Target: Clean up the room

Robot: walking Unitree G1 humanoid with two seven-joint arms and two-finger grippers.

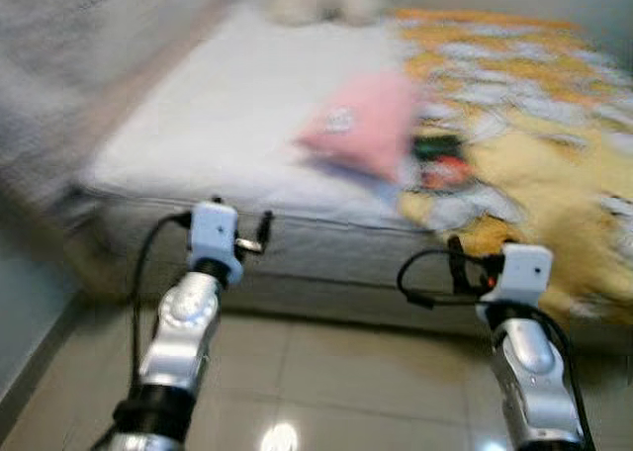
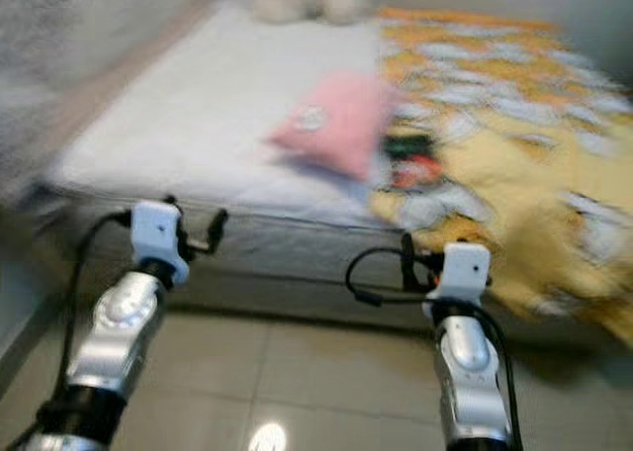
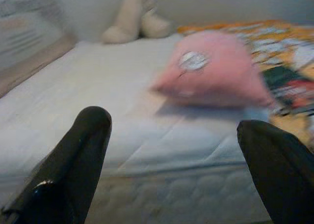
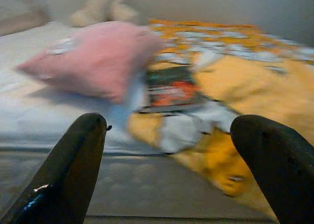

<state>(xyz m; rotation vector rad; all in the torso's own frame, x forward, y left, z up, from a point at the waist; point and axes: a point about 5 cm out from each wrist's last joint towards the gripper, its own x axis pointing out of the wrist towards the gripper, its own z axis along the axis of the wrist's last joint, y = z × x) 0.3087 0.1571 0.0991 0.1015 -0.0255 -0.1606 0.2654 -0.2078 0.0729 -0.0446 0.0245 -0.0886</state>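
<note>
The pink pillow [image 1: 364,125] lies on the bed [image 1: 218,135] ahead, between both arms, nearer the left tool [image 3: 171,170], which like the right tool [image 4: 167,170] gapes wide and empty

Views blurred. Bed [image 1: 227,135]: white quilted mattress, its right part under a yellow-orange patterned blanket, standing on the floor and set into the room's corner. Walls [image 3: 221,3]: plain, pale, behind the head of the bed and along its left side. Floor [image 1: 336,382]: large pale glossy tiles with grey joints, showing a bright ceiling-light reflection [image 1: 280,437]. A skirting strip [image 1: 40,367] runs at lower left.
</note>
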